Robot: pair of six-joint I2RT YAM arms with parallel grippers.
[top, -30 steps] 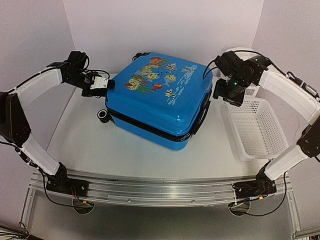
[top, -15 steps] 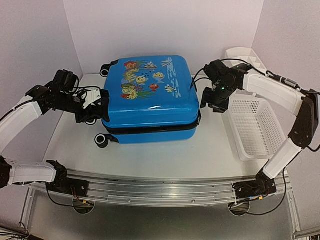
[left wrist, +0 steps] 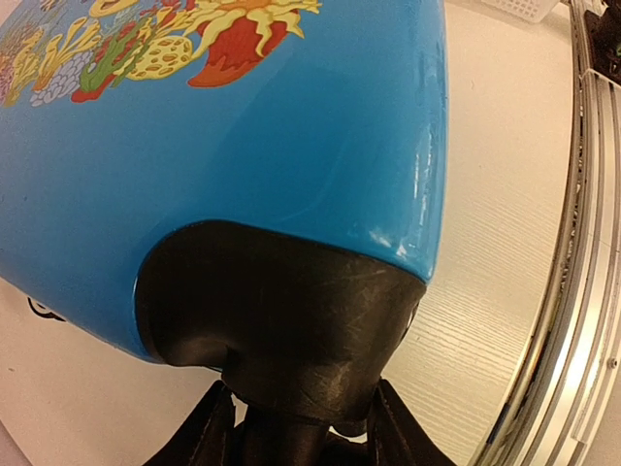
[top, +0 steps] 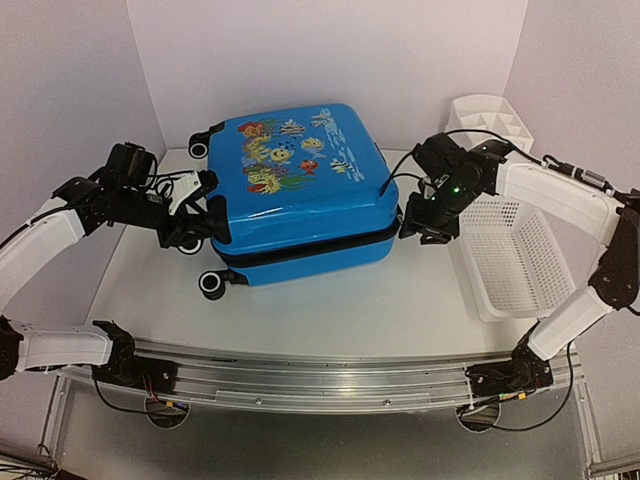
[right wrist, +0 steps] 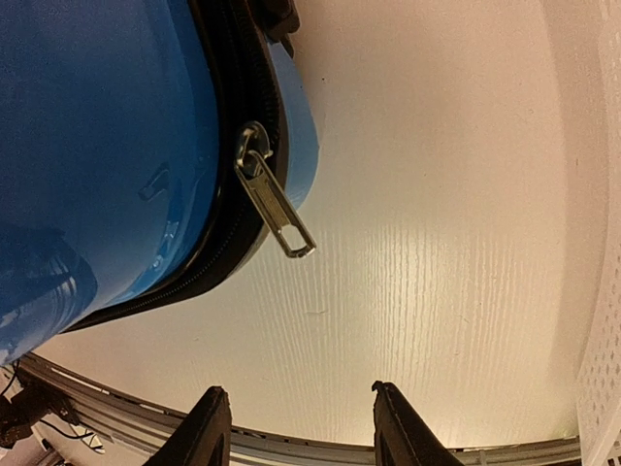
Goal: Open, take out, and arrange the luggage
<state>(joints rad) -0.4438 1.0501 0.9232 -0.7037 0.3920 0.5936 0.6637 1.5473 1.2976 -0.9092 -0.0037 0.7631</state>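
The luggage (top: 300, 190) is a bright blue hard-shell suitcase lying flat, fish-print lid up, zip band closed. My left gripper (top: 207, 222) is at its left end, shut on the black wheel housing (left wrist: 281, 311) of the near left corner; in the left wrist view the housing fills the gap of the left gripper (left wrist: 301, 427). My right gripper (top: 410, 222) hovers at the suitcase's right front corner, open and empty. In the right wrist view the metal zip pull (right wrist: 277, 209) hangs from the black zip band, well ahead of the right gripper (right wrist: 296, 427).
A white slatted basket (top: 520, 250) stands right of the suitcase, beneath and in front of my right arm. A white divided organiser (top: 490, 110) sits at the back right. A black wheel (top: 211, 284) sticks out near the front left. The metal rail (top: 320, 365) runs along the table's front edge.
The suitcase has swung round on the table, its left end coming forward with my left gripper. My right gripper dropped to the right front corner and its jaws have narrowed.
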